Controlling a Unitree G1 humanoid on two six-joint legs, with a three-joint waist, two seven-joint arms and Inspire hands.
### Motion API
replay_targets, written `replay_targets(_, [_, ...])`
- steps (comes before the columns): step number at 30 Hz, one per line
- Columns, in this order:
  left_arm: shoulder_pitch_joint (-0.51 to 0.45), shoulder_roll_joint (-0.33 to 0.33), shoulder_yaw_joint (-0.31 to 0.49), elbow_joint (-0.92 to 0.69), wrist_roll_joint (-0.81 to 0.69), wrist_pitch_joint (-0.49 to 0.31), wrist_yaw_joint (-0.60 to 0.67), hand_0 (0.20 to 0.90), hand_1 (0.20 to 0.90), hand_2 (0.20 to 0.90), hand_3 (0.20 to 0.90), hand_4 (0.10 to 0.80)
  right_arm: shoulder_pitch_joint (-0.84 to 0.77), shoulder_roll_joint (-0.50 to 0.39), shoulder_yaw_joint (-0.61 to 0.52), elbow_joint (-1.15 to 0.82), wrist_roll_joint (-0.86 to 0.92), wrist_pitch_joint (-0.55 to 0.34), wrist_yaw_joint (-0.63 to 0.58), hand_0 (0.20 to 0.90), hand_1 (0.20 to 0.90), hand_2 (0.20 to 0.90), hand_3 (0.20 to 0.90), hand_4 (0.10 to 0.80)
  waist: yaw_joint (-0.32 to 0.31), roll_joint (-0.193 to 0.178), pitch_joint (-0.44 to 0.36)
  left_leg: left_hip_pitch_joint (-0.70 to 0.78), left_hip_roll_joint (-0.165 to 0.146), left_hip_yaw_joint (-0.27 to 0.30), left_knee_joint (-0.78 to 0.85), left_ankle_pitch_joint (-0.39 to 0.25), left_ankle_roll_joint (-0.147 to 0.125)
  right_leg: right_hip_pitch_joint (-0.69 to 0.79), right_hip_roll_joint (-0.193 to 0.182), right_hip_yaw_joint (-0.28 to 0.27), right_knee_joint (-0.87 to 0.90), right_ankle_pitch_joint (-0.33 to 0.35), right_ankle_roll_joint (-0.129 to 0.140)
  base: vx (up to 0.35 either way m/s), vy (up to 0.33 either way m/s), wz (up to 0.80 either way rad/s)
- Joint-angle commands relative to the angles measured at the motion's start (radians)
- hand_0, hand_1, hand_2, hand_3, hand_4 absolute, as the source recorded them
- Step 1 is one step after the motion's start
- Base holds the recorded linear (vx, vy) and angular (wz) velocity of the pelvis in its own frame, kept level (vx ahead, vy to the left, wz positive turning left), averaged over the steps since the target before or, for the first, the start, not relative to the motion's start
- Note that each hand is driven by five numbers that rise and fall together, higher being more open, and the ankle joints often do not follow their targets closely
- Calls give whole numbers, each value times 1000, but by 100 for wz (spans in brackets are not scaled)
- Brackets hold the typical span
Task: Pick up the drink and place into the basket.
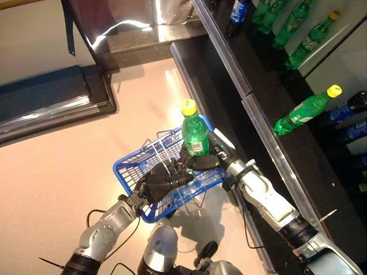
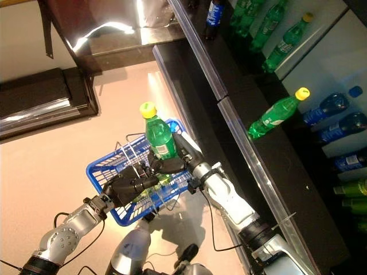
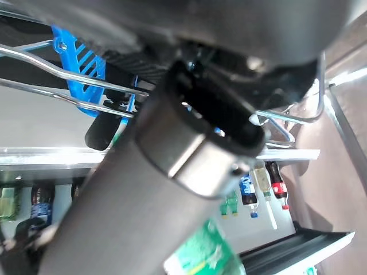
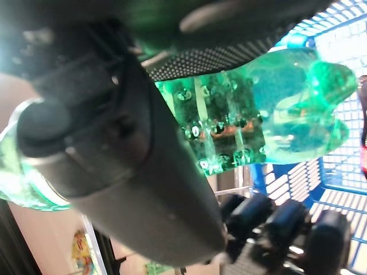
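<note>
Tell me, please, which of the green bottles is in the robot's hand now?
The green bottle with the yellow cap, upright over the blue basket, is gripped by the right hand. The other green bottles lie on the dark shelves, untouched.

- I see a dark shelf (image 1: 269, 86) running from twelve o'clock down to five o'clock.
- A green bottle (image 1: 304, 110) with a yellow cap lies on it at three o'clock.
- More green bottles (image 1: 298, 26) lie at one o'clock.
</note>
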State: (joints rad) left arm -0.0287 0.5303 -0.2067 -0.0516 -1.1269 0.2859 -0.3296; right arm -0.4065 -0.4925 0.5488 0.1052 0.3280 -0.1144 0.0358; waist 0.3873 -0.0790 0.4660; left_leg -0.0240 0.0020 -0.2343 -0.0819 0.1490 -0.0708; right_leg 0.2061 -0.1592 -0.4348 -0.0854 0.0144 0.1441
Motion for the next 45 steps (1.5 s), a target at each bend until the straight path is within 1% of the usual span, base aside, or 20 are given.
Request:
replay_targets(1, [-98, -111, -45, -358, -129, -132, -317, 300, 300, 300, 200, 100, -25, 43, 87, 7, -54, -94, -42, 300, 300, 300, 200, 100, -15, 2, -369, 40, 2, 11, -5, -69, -4, 21, -7, -35, 39, -18, 2, 0, 0, 0])
replay_targets(9, [-109, -98, -47, -393, -146, -108, -360, 300, 300, 300, 200, 100, -30, 50, 116, 119, -145, -73, -90, 300, 300, 300, 200, 100, 6, 2, -365, 32, 0, -12, -5, -64, -7, 27, -9, -49, 37, -17, 3, 1, -5, 3])
replay_targets(24, [-125, -96, -57, -452, -153, -66, -422, 300, 300, 300, 200, 100, -77, 49, 142, 213, -325, -12, -161, 300, 300, 300, 200, 100, 38, 0, -365, 26, -2, -45, -5, -64, -13, 28, -7, -61, 35, -21, -1, -4, -4, 5])
replay_targets(28, [-135, -96, -68, -465, -151, -56, -425, 300, 300, 300, 200, 100, -94, 52, 156, 214, -379, 1, -160, 300, 300, 300, 200, 100, 40, 0, -368, 25, -2, -50, -5, -63, -14, 30, -5, -61, 32, -20, -1, -7, -2, 4])
replay_targets(40, [-167, -93, -98, -471, -138, -42, -449, 300, 300, 300, 200, 100, -196, 20, 219, 184, -562, 61, -130, 300, 300, 300, 200, 100, 44, 1, -371, 23, -5, -55, -5, -59, -14, 29, -4, -63, 30, -15, -2, -3, -1, 2])
replay_targets(45, [-181, -90, -116, -477, -138, -50, -454, 300, 300, 300, 200, 100, -230, 17, 243, 190, -562, 84, -125, 300, 300, 300, 200, 100, 49, 1, -371, 20, -7, -60, -5, -58, -14, 28, -4, -66, 29, -16, -3, 0, 0, 0])
